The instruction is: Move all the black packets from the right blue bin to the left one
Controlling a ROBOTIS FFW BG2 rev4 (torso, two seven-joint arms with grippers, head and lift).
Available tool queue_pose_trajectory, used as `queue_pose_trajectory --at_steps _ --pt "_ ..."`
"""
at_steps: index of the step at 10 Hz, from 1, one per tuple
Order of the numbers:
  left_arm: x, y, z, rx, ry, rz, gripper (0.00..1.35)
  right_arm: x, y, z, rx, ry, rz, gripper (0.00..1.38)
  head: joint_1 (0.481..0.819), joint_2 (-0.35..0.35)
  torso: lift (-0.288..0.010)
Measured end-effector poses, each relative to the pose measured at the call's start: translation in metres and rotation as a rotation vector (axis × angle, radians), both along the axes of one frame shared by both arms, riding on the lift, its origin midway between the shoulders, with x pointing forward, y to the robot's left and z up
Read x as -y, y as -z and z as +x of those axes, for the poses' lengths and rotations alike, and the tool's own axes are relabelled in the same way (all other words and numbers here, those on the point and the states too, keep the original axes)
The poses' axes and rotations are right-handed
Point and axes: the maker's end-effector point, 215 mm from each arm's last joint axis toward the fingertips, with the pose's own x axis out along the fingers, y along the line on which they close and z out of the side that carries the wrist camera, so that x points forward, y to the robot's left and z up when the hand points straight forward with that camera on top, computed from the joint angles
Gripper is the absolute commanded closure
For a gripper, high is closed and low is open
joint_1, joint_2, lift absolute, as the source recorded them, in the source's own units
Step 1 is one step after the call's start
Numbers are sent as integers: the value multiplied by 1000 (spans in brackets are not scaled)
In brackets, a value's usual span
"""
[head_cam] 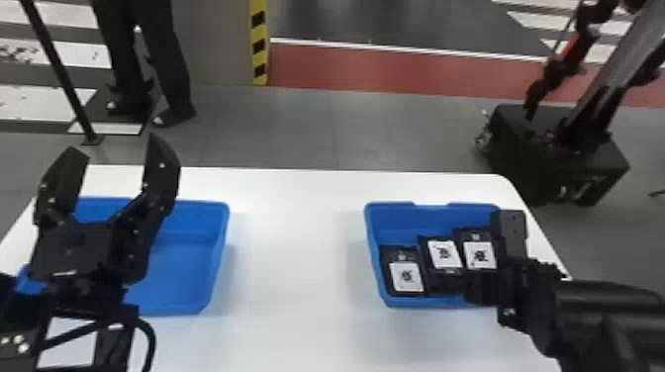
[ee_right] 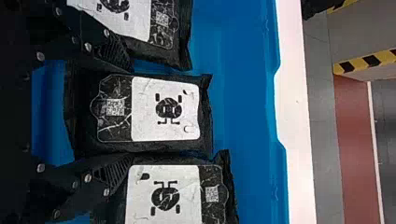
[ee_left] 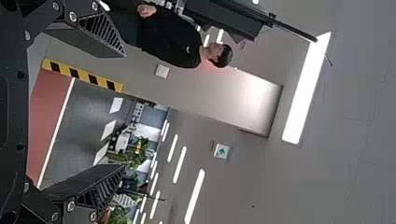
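In the head view, my left gripper [head_cam: 118, 153] is raised over the left blue bin [head_cam: 190, 274], fingers spread with nothing between them. The left wrist view also has this gripper [ee_left: 123, 111] standing open. My right gripper [head_cam: 511, 232] is at the right side of the right blue bin [head_cam: 391, 215]. Three black packets with white labels lie in that bin: a left one [head_cam: 406, 275], a middle one [head_cam: 444, 254] and a right one [head_cam: 480, 255]. In the right wrist view, the open right gripper [ee_right: 130, 114] has its fingers on either side of the middle packet [ee_right: 166, 109].
Both bins stand on a white table [head_cam: 292, 247], with bare tabletop between them. Beyond its far edge are a standing person's legs, a thin black pole [head_cam: 59, 74] and, at the right, a black wheeled base [head_cam: 554, 163] carrying another machine.
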Motion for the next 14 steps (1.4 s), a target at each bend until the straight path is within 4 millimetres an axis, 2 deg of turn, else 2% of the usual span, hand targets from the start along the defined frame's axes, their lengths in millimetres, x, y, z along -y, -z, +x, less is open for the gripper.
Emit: queue_pose_trajectory --at_steps 3,6,7,9,11,12,13,14 --pt "-2 -3 -1 10 -4 -4 188 -6 -30 2 102 -4 -12 1292 695 -112 -110" --pt "-2 -1 -1 6 -4 -6 188 -12 -45 1 154 -16 -4 1292 695 -105 -110" --pt "-2 -1 -1 4 -2 -17 188 -22 -60 2 204 -37 15 1292 695 -96 -110" --pt "5 7 3 -23 30 -73 188 -64 -129 14 404 -187 88 1291 695 -50 -110" --pt "23 15 13 -62 102 -87 188 -128 -208 30 599 -388 143 1291 695 -6 -110" --pt "29 16 18 -82 124 -86 188 -164 -240 36 678 -512 189 1291 664 33 -110" --pt "33 16 20 -93 135 -84 188 -195 -259 41 723 -632 254 1291 641 70 -110" --pt "33 13 21 -90 137 -84 188 -215 -265 47 736 -711 305 1291 633 84 -110"
